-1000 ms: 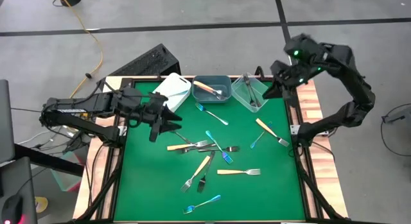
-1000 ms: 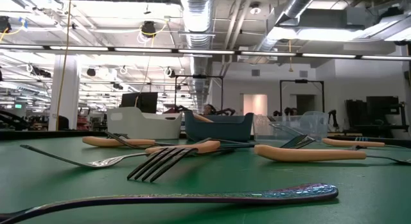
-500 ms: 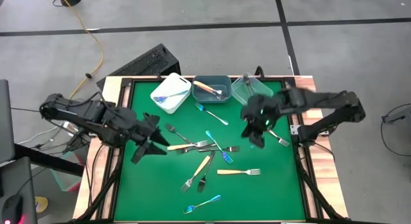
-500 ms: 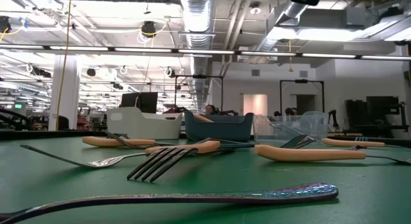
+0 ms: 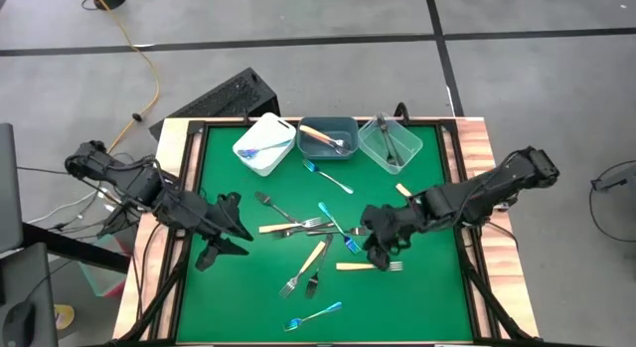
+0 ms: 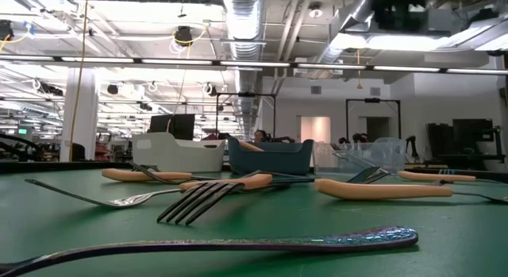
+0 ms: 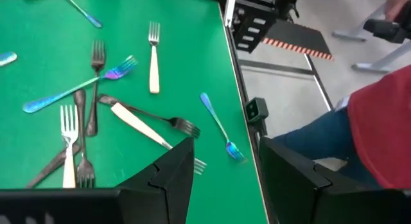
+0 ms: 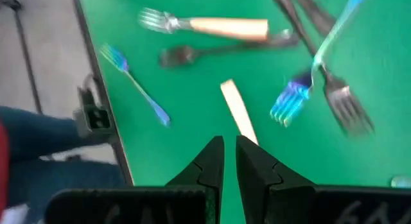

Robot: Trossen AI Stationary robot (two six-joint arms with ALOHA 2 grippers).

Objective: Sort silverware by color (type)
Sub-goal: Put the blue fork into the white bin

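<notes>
Both arms have swung away from the bins and down toward the middle of the green table (image 5: pixel 427 297) since a second ago. Seen from above, the left gripper (image 5: pixel 227 240) now hovers at about nine o'clock of the table, its fingers (image 7: pixel 172 179) spread apart and empty. Just past them, toward three o'clock, lies the main cluster of silverware (image 5: pixel 313 228): forks with cream-orange, black and blue handles, several crossing one another. One blue-handled fork (image 5: pixel 312 315) lies alone near six o'clock. Another blue fork (image 5: pixel 327 176) lies apart toward twelve o'clock, below the bins.

Along the twelve o'clock edge stand three bins side by side. The white bin (image 5: pixel 266 144) holds a blue utensil, the grey-blue bin (image 5: pixel 328 138) holds an orange-handled one, and the clear bin (image 5: pixel 392 144) holds dark ones.

The right gripper (image 5: pixel 378 246) is at about four o'clock of the centre, directly over an orange-handled fork (image 5: pixel 370 266). Its fingers (image 8: pixel 207 165) are nearly together with only a thin gap, holding nothing. A person's blue trouser leg (image 7: pixel 314 137) shows beyond the table edge in the left wrist view.
</notes>
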